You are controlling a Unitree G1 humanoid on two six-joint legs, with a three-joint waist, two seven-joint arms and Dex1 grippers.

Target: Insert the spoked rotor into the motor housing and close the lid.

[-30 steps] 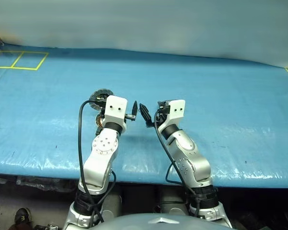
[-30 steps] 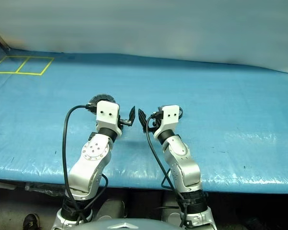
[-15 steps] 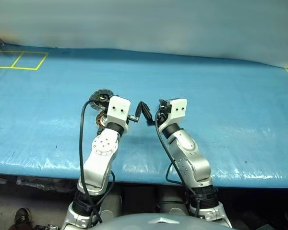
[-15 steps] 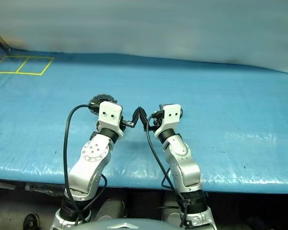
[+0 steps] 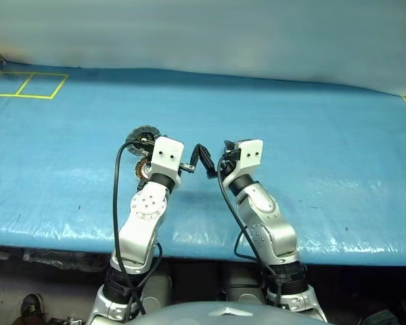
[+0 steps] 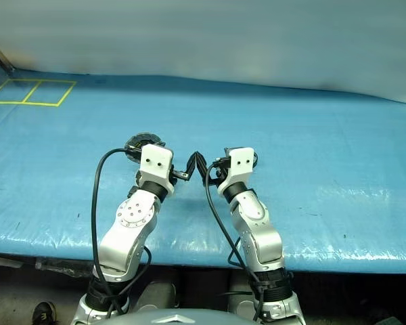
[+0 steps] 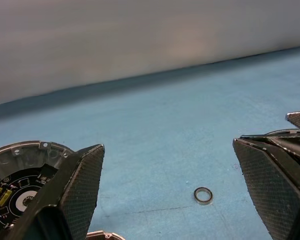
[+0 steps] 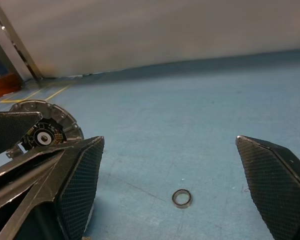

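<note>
Desk: a broad surface under a blue sheet; it carries all the parts.
Left gripper: jaws spread wide and empty, held level above the desk, its inner finger meeting the right gripper's at the middle.
Right gripper: likewise released, nothing between its fingers, close beside the left one.
Lid: a round grey disc with a dark inner face, lying on the desk just beyond the left gripper.
Motor housing: copper windings glimpsed beside the left wrist, largely hidden by it, near the lid.
Small ring: a loose metal ring on the sheet ahead of both grippers.
Spoked rotor: not made out here.
Step in hand, as judged: locating and approaching the rotor. Draw the two grippers apart first so the fingers do not foul, then descend squarely over the rim, avoiding the ring.
</note>
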